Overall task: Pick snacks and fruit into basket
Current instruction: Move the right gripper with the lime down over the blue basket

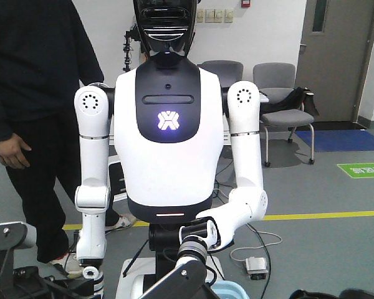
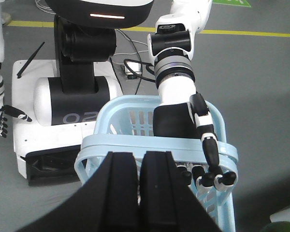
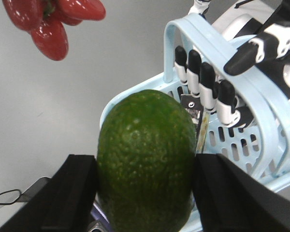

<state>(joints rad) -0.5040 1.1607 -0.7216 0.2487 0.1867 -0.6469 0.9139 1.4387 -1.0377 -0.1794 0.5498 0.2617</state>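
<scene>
**A:** Front view: just a sliver of the basket point(image 1: 227, 291) at the bottom edge, below the humanoid's hand point(image 1: 199, 235).

**B:** Left wrist: left gripper point(image 2: 140, 183) pressed together, holding red fruit, hovering right at the rim.

**A:** Right wrist: right gripper point(image 3: 145, 179) clamped on the green fruit point(image 3: 145, 154), beside the basket, not over it yet.

**B:** Risky. Could clip the handle or that hand going in. Released early, probably lands outside.

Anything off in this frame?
Only the basket: a humanoid robot's hand holds it up by the handles instead of it resting on a surface. The right gripper clamps a green fruit near it. Nothing spilled.
</scene>
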